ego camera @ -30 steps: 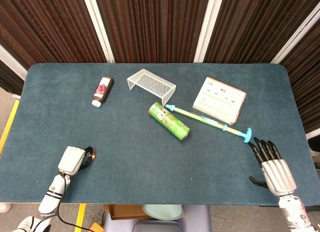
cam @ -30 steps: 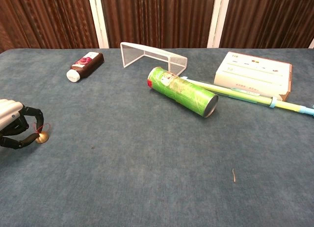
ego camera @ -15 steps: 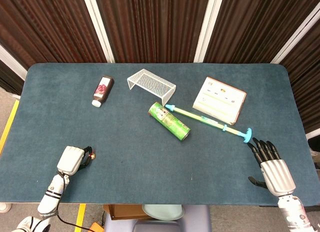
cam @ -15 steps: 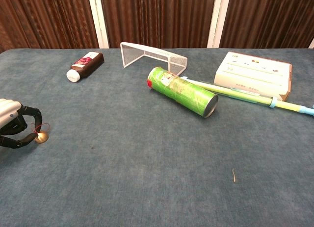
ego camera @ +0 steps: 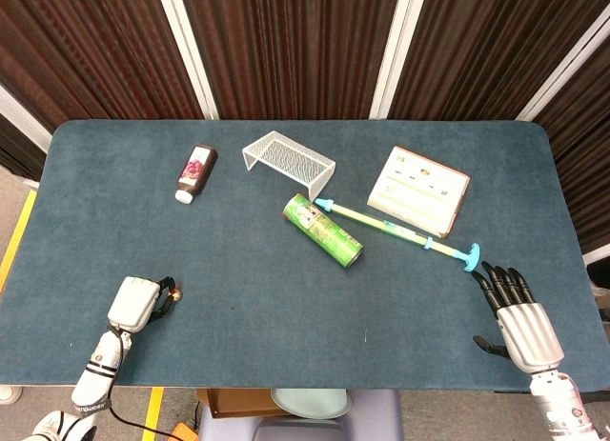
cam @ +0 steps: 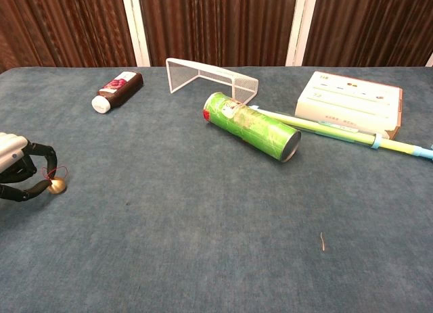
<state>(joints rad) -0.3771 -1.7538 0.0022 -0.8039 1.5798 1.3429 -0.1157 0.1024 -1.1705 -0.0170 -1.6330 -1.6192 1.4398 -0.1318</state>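
**Left hand draws the small bell toward the lower-left table edge**

The left hand (cam: 19, 171) sits at the lower left of both views, fingers curled, pinching a small brass bell (cam: 57, 185) with a red string loop at its fingertips. Compared with one second ago, the hand and bell have shifted slightly left and toward the table (ego camera: 286, 298) edge; the grip appears unchanged. Judgement: the bell is secured and being retracted, not released.

The right hand (ego camera: 519, 317) rests at the lower right of the head view, fingers extended and apart, holding nothing, in the same place as before. Just above its fingertips lies the blue end of a long yellow-green stick (ego camera: 396, 230). The green can (ego camera: 323, 230), wire rack (ego camera: 288, 159), box (ego camera: 419, 190) and brown bottle (ego camera: 195, 172) have not moved.
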